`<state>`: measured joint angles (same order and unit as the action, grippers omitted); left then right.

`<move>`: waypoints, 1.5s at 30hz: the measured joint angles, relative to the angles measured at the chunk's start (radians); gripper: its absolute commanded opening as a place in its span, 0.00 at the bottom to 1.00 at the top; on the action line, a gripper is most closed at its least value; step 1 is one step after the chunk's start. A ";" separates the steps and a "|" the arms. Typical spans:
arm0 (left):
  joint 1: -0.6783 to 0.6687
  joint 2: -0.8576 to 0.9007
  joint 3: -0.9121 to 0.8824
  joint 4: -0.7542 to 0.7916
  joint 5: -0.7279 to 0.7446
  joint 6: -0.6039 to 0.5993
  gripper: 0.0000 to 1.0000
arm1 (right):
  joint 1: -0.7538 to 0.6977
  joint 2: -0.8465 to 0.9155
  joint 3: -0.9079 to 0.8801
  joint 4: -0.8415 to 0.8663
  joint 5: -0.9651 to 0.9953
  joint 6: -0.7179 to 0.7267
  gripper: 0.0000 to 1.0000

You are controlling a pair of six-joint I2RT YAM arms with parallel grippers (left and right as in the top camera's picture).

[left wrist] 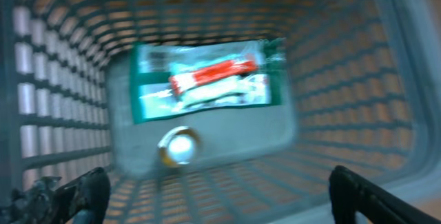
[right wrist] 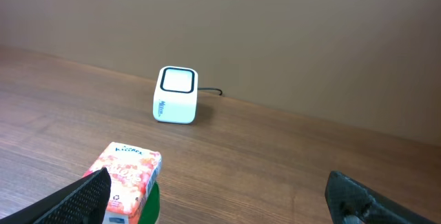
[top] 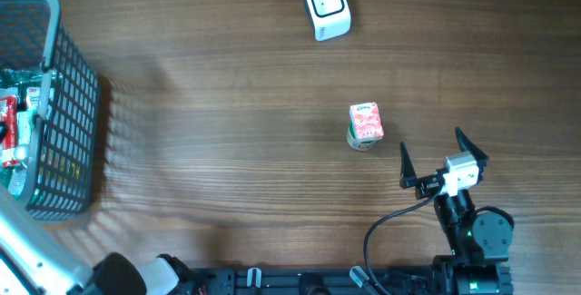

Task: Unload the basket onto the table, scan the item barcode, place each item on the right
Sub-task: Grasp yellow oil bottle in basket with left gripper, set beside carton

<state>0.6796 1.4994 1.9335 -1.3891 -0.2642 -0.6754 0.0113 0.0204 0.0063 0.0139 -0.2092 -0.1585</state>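
Packet (left wrist: 207, 83), green with a red band, flat on the floor of the basket (left wrist: 55, 79) under the wide left tool (left wrist: 220, 200): lower straight, pinch across its short span, lift clear of the mesh before swinging to the scanner (top: 326, 6) on the counter (top: 227, 104).

The right arm (top: 472, 231) stood folded close over its base, its wrist aimed forward and a little to the left. The right gripper (top: 431, 145) had both fingers spread wide and held nothing. The left arm (top: 32, 250) stretched off to the far left, only one pale link showing from above. The left gripper (left wrist: 219, 198) pointed downward, fingers set well apart and empty.
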 measured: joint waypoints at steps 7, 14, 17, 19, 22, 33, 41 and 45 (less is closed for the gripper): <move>0.086 0.122 -0.105 0.007 0.020 0.166 0.95 | 0.000 0.000 0.000 0.000 0.000 0.000 1.00; 0.087 0.160 -0.204 0.036 0.107 0.441 0.93 | 0.000 0.000 0.000 0.000 0.000 0.000 1.00; 0.090 0.160 -0.265 0.094 0.115 0.469 0.93 | 0.000 0.000 0.000 0.000 0.000 0.000 1.00; 0.092 0.160 -0.323 0.138 0.117 0.480 0.93 | 0.000 0.000 0.000 0.000 0.000 0.000 1.00; 0.093 0.163 -0.414 0.211 0.120 0.485 0.87 | 0.000 0.000 0.000 0.000 0.000 0.000 1.00; 0.093 0.163 -0.539 0.334 0.135 0.486 0.67 | 0.000 0.015 0.000 0.000 0.000 0.000 1.00; 0.093 0.164 -0.592 0.396 0.135 0.464 0.24 | 0.000 0.015 0.000 0.000 0.000 0.000 1.00; 0.093 0.167 -0.470 0.354 0.143 0.457 0.20 | 0.000 0.018 0.000 0.000 0.000 0.000 1.00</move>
<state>0.7727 1.6665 1.4635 -1.0355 -0.1211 -0.2184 0.0113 0.0383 0.0063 0.0139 -0.2089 -0.1585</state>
